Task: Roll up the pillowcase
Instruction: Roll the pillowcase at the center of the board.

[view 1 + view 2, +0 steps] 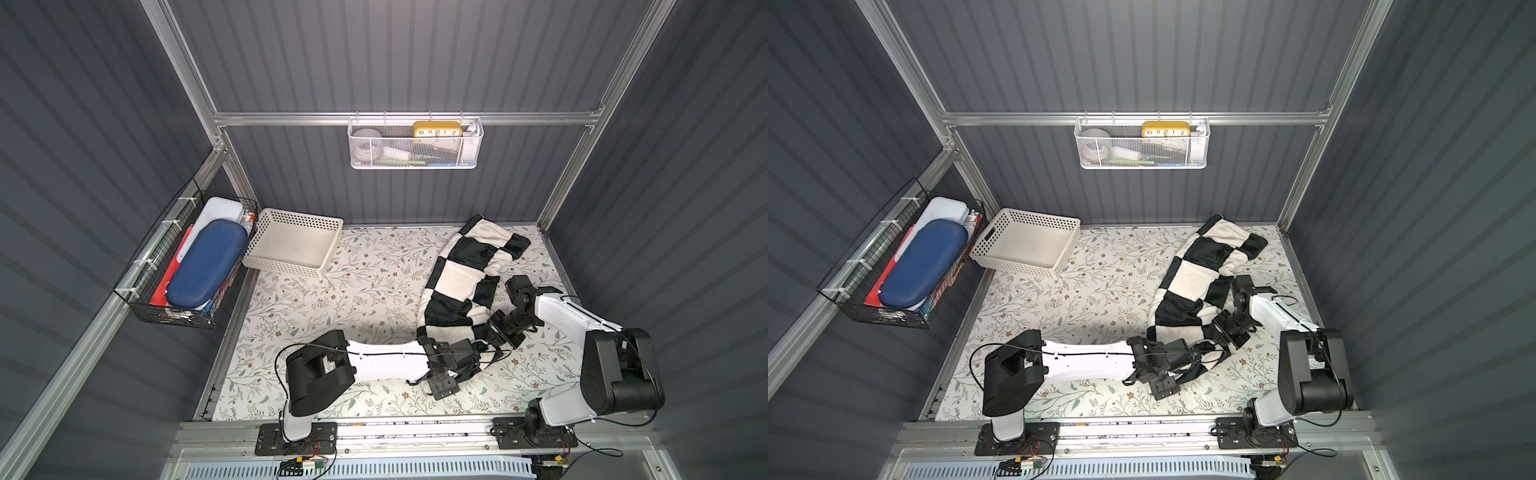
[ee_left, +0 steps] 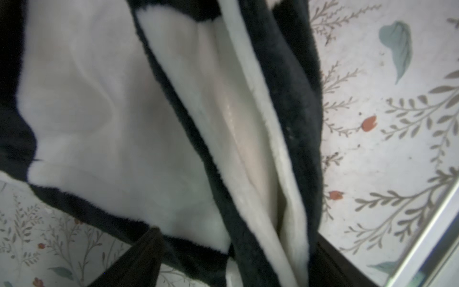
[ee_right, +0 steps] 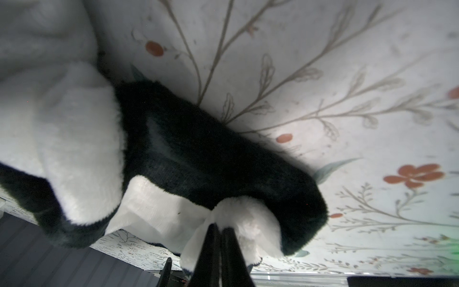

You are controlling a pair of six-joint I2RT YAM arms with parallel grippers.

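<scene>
Top views: yellow clock (image 1: 437,126) (image 1: 1165,126), numerals 10 to 2

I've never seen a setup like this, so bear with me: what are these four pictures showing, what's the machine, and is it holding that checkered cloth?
The machine is a robot: a left arm and a right arm, mounted at the near edge, each ending in a two-fingered gripper. Two pictures look down on the whole scene from overhead. The other two come from cameras on the arms' wrists, close up. On the floral table covering lie a black and white checkered pillowcase, bunched lengthwise, and an empty white basket in a far corner. The right gripper is shut on a white fold of the pillowcase. The left gripper has its fingers apart on either side of another fold.
</scene>
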